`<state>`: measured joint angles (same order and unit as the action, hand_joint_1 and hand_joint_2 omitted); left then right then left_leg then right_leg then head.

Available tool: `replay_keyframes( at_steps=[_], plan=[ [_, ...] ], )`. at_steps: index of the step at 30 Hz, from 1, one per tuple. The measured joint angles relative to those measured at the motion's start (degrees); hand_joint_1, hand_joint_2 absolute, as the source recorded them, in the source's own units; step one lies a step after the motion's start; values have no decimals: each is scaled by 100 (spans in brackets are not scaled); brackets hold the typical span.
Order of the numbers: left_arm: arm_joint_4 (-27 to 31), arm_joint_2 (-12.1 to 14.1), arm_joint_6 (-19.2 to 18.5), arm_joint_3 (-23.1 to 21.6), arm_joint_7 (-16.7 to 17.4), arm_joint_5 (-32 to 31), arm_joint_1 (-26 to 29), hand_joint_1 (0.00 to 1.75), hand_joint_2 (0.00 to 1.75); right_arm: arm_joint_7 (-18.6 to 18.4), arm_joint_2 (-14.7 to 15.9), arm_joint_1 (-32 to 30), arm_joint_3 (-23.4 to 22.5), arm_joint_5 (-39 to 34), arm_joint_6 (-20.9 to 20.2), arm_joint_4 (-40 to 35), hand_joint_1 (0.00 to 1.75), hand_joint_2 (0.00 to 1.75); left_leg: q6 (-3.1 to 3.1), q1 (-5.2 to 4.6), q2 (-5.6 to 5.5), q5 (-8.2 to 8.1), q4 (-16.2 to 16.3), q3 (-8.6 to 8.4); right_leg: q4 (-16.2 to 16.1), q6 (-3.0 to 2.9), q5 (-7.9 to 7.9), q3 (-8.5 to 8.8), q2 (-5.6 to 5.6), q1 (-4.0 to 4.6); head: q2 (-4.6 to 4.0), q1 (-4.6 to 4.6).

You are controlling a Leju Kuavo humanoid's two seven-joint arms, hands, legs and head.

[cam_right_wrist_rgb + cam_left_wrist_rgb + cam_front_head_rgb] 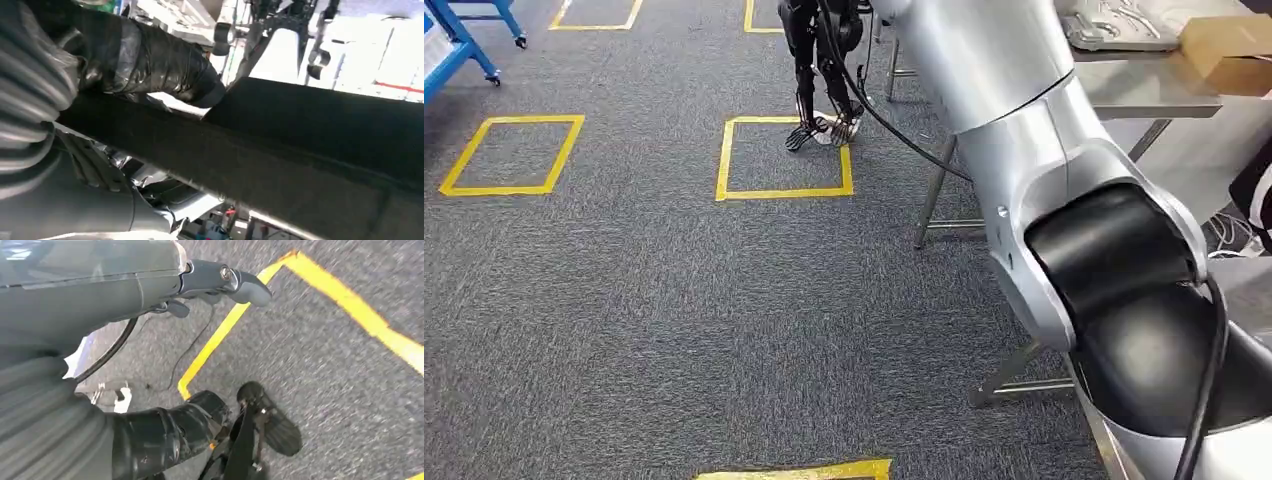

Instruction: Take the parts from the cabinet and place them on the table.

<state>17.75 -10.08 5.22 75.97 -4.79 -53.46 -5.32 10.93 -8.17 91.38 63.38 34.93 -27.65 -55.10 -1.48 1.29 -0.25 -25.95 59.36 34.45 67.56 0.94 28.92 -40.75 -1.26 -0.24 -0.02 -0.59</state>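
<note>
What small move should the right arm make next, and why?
Probably reach toward the metal table and bring the load over its bare top. The right hand appears to grip a dark flat part. In the head view the table stands ahead on the right, with free surface beside the cardboard box.

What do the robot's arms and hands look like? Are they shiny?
Yes. The right arm is shiny silver with rounded shells and a glossy black joint; a black cable runs along it. The left hand has a grey ribbed cover, a thick black thumb and dark fingers. The right hand looks alike.
</note>
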Motion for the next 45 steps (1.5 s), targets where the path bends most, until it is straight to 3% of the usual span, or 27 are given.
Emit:
replay_keyframes(
  at_steps=[2,3,4,6,7,8,12,13,14,15,17,18,20,22,23,27,28,29,30,32,34,35,37,38,39,43,45],
  plan=[
    [-7,26,0,0,0,-2,6,0,175,7,9,-12,13,-28,0,-13,175,175,-16,-17,109,-5,1,4,857,19,341,-381,79,-20,0,-2],
    [-9,37,2,0,11,-4,5,0,175,-9,15,-21,17,-28,0,-13,175,175,-16,-21,157,-5,2,4,1030,15,343,-461,92,-26,0,-2],
    [-11,42,2,0,18,-6,1,0,175,-17,33,-26,18,-26,0,-13,175,175,-15,-24,200,-7,3,2,892,9,219,-389,97,-31,0,-2],
    [-28,42,2,0,18,-20,-2,0,175,-15,37,-13,18,-26,2,-20,175,175,-7,-29,286,-19,4,-15,-58,-37,-252,119,156,-21,0,-2],
    [-46,42,2,0,18,-22,0,0,175,-19,37,-1,18,-28,0,-35,175,175,-1,-30,316,-28,3,-25,-573,-78,-442,400,298,7,0,-2],
    [-61,42,2,-2,18,-28,2,0,175,-30,37,17,18,-31,0,-50,175,175,15,-60,361,-38,7,-13,-789,-104,-359,494,483,74,0,0],
    [-105,39,20,-2,46,-50,-17,0,175,-76,44,27,18,-33,0,-68,175,175,120,-69,520,-43,-27,-62,-859,-186,-426,476,267,113,0,0],
    [-107,42,26,-2,48,-50,-17,0,175,-79,35,28,20,-33,0,-74,175,175,150,-34,402,-126,33,-33,-933,-229,-464,533,236,51,0,0],
    [-109,48,28,-2,48,-52,-13,0,175,-79,33,47,20,-33,0,-77,175,175,153,-31,198,-290,251,54,-953,-276,-477,548,210,48,0,0],
    [-114,46,31,-4,48,-52,-4,0,175,-81,35,52,20,-33,0,-77,175,175,163,-32,113,-505,624,220,-952,-295,-478,546,177,47,0,2],
    [-133,46,31,-4,46,-50,18,0,175,-76,30,41,26,-31,0,-77,175,175,201,-22,64,-876,1535,642,-940,-311,-474,543,64,60,0,2],
    [-140,48,28,-4,31,-50,22,0,175,-63,30,34,35,-31,-2,-77,175,175,207,-21,64,-886,1753,759,-923,-312,-472,538,-2,62,0,0],
    [-142,61,17,-4,13,-52,19,0,175,-65,28,30,46,-33,-9,-79,175,175,210,-16,57,-530,1387,618,-876,-306,-451,535,-134,51,0,2],
    [-142,85,-11,-4,-15,-55,13,0,175,-70,28,38,46,-33,-15,-96,175,175,201,11,-92,27,378,167,-795,-271,-401,535,-258,32,0,2],
    [-149,90,-22,-4,-20,-55,31,0,175,-79,30,52,50,-33,-15,-107,175,175,190,14,-299,-70,221,68,-755,-236,-375,495,-298,45,0,0],
    [-153,94,-35,-7,-55,-57,-16,0,175,-70,52,64,50,-33,-11,-105,175,175,120,-18,-179,-57,107,37,-741,-130,-425,401,-491,9,0,0],
    [-155,92,-50,-9,-63,-59,-13,0,175,-78,63,67,50,-33,-13,-107,175,175,63,21,-111,-22,38,15,-697,-111,-377,377,-410,12,0,0],
    [-157,92,-52,-9,-61,-59,-4,0,175,-83,74,84,50,-33,-13,-105,175,175,34,8,-66,-9,10,1,-557,-84,-264,320,-151,32,0,-7],
    [-157,92,-50,-9,-63,-61,-1,0,175,-83,79,92,50,-33,-13,-107,175,175,-3,-1,-8,-4,1,-4,-238,-52,-72,169,-15,26,0,2],
    [-157,107,-50,-9,-63,-63,0,0,175,-79,81,90,53,-39,-13,-105,175,175,-18,-9,96,-14,0,-2,704,-5,341,-278,74,-13,0,0],
    [-157,120,-50,-9,-70,-74,-6,0,175,-85,107,83,55,-31,-13,-103,175,175,-22,-10,184,-26,2,-9,1035,21,328,-471,90,-50,0,-2],
    [-157,120,-53,-11,-92,-81,-10,0,175,-83,118,83,55,-26,-11,-103,175,175,-18,-10,222,-36,3,-19,772,21,136,-356,106,-58,0,-2],
    [-157,120,-74,-15,-125,-87,-6,0,175,-83,118,89,55,-20,-13,-107,175,175,6,-11,308,-72,4,-70,-294,-18,-398,185,211,-45,0,-2],
    [-157,118,-79,-17,-138,-87,-1,0,175,-85,118,92,55,-20,-13,-107,175,175,26,-12,343,-93,1,-91,-716,-55,-479,368,413,-11,0,-2],
    [-157,118,-81,-17,-142,-87,-4,0,175,-85,114,99,55,-20,-15,-112,175,175,56,-59,381,-111,15,-84,-760,-69,-432,425,483,81,0,-2],
    [-157,118,-74,-37,-135,-105,-31,0,175,-100,109,109,55,-20,-15,-123,175,175,175,-40,543,-149,-28,-164,-862,-192,-466,446,278,63,0,0],
    [-157,125,-68,-39,-135,-107,-21,0,175,-81,105,144,55,-13,-11,-123,175,175,197,-6,209,-414,314,-22,-930,-261,-490,518,214,31,0,2]
  ],
)
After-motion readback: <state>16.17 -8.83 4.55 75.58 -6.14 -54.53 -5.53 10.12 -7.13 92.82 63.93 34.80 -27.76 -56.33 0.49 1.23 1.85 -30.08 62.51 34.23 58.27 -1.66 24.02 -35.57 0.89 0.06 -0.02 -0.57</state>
